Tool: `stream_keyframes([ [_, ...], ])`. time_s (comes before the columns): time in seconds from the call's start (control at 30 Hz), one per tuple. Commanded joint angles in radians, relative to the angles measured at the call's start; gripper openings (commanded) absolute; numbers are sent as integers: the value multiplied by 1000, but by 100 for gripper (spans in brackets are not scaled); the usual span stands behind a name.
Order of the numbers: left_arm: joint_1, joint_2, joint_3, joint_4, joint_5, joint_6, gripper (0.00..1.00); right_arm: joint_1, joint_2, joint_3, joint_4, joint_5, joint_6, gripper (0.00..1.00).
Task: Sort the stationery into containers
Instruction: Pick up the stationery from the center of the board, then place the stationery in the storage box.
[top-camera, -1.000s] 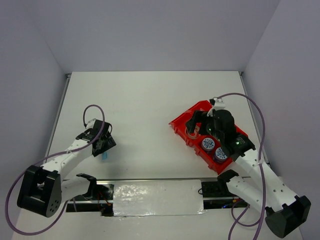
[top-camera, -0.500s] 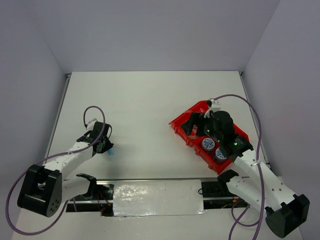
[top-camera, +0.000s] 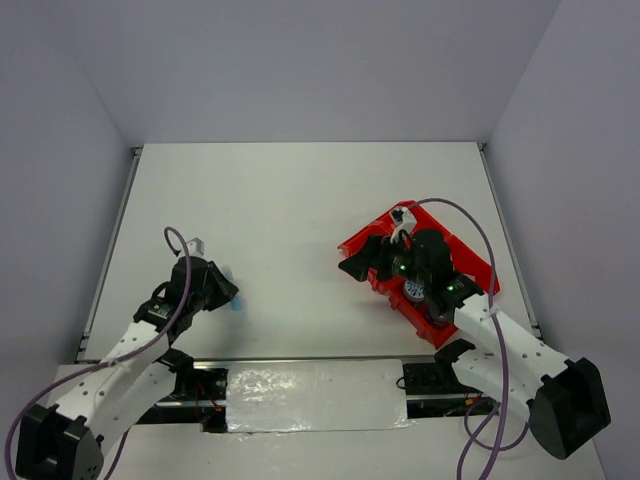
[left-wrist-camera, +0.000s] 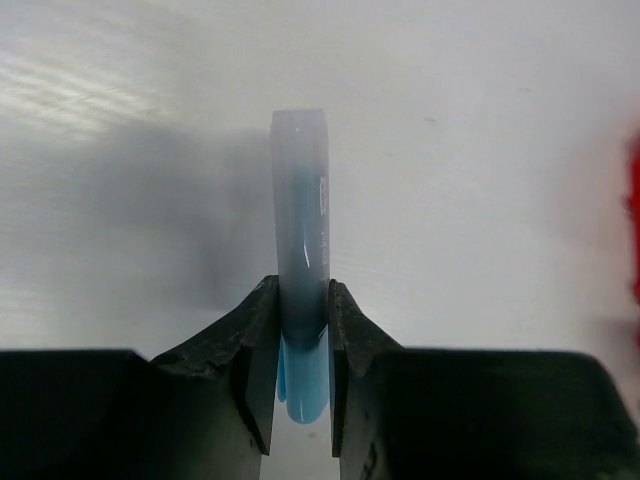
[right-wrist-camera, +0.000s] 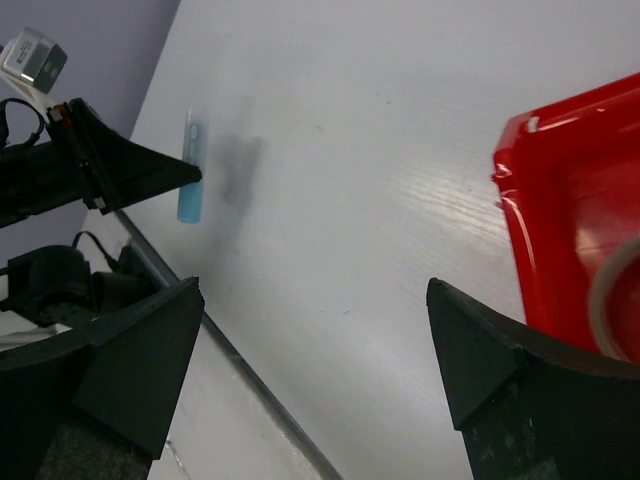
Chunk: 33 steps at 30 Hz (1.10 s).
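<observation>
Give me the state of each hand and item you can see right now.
Left hand, shut on the blue marker.
Blue marker, gripped near its middle, held clear of the table going by its shadow.
Right hand, open, holding nothing.
Red tray, flat on the table.
Tape ring, inside the tray.
Patterned roll, inside the tray, partly hidden.
</observation>
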Motion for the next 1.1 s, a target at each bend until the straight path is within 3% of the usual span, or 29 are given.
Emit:
stream_keyframes([
  [0.0, -34, -79, -34, 136, 178, 39, 0, 33, 35, -30, 248, -89, 77, 100],
  [0.13, -95, -120, -106, 416, 347, 43, 0, 166, 76, -25, 378, -51, 152, 100],
  [0.33, -210, -168, -177, 725, 456, -3, 0, 336, 170, 38, 504, 78, 209, 100],
  [0.57, -315, -166, -217, 931, 474, -48, 0, 449, 361, 121, 543, 185, 216, 92],
  [0.67, -335, -162, -223, 947, 468, -51, 0, 464, 415, 141, 596, 173, 227, 82],
  [0.73, -339, -157, -226, 962, 468, -57, 0, 475, 440, 159, 596, 167, 225, 63],
  [0.8, -341, -160, -228, 967, 464, -65, 0, 482, 447, 167, 603, 159, 224, 38],
  [0.83, -341, -163, -224, 961, 459, -62, 0, 482, 447, 167, 606, 159, 222, 23],
  [0.87, -341, -165, -220, 951, 447, -59, 0, 485, 444, 165, 603, 162, 222, 0],
  [0.9, -342, -166, -205, 903, 430, -53, 3, 487, 441, 162, 602, 164, 219, 0],
  [0.97, -342, -166, -174, 814, 349, -43, 48, 487, 420, 159, 577, 175, 198, 0],
  [1.03, -342, -160, -100, 619, 266, -36, 99, 486, 377, 167, 457, 257, 139, 0],
  [1.07, -342, -159, -76, 561, 231, -30, 99, 481, 362, 177, 386, 314, 111, 0],
])
